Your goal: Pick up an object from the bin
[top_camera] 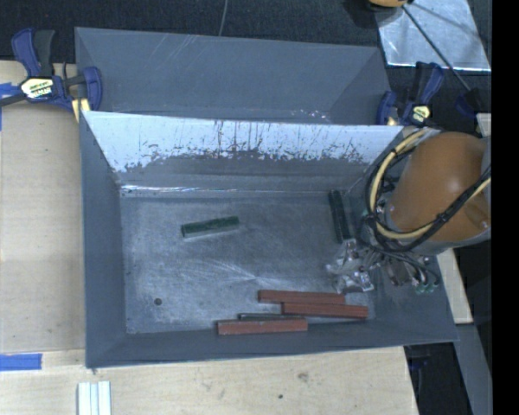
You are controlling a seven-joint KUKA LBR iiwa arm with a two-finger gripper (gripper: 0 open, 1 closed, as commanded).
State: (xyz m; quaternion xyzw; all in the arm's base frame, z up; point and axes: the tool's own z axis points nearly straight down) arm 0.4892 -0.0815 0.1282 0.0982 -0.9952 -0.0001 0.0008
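the hand [355, 271] is low at the right side of the bin [104, 258], tucked under the arm's orange cover [437, 188] and its loop of cables [382, 199]. from where i stand it is a tangle of bright metal. i cannot tell whether it is released or clenched, and i can make out nothing sitting in it.

just below it lies a brown bar [313, 303], long and flat, its right end so near the hand that i can't say if they touch. a second brown bar [261, 325] lies just beside that one, further left, by the front wall. just above the hand a dark strip [337, 214] lies along the right of the floor. well apart, at centre left, is a green bar [210, 226].

my guess is that this is the reach-down step, with the pick not yet made, and the nearer brown bar is the likeliest thing. the next move, i'd say, calls for the hand to straddle that bar across its narrow width, settle to the floor, close, and lift straight up clear of the right wall.
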